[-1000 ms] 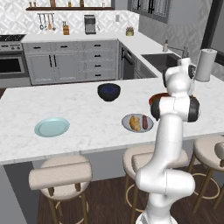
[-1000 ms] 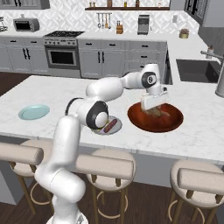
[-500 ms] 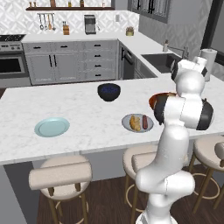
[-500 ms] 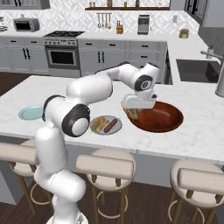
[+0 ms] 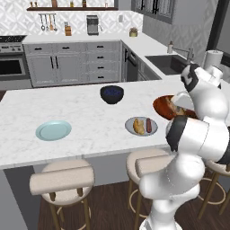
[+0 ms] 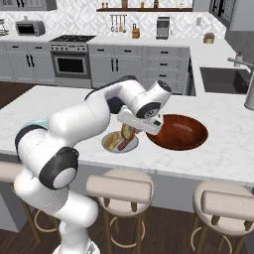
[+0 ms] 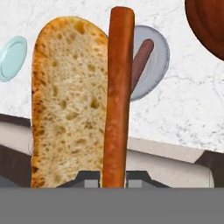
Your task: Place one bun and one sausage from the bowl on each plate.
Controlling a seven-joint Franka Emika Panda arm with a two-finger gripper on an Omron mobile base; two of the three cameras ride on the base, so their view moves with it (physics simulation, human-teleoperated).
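Arm swung left; bun [image 7: 65,105] seemingly held over grey plate [image 7: 154,61].

bare marble [image 5: 85,121] between teal plate [image 5: 53,130] and grey plate [image 5: 141,126], blue bowl [image 5: 112,94] behind

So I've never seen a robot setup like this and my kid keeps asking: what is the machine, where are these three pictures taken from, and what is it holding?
It is a white robot arm in a simulated kitchen. Two pictures come from cameras behind it, left and right; the third looks along its hand. On the marble counter lie a reddish-brown bowl, a grey plate already bearing a bun and a sausage, a teal plate with nothing on it, and a dark blue bowl. In the hand view the jaws grip one half of a split bun, with the other half beside it; whether that half is gripped too, I cannot tell.
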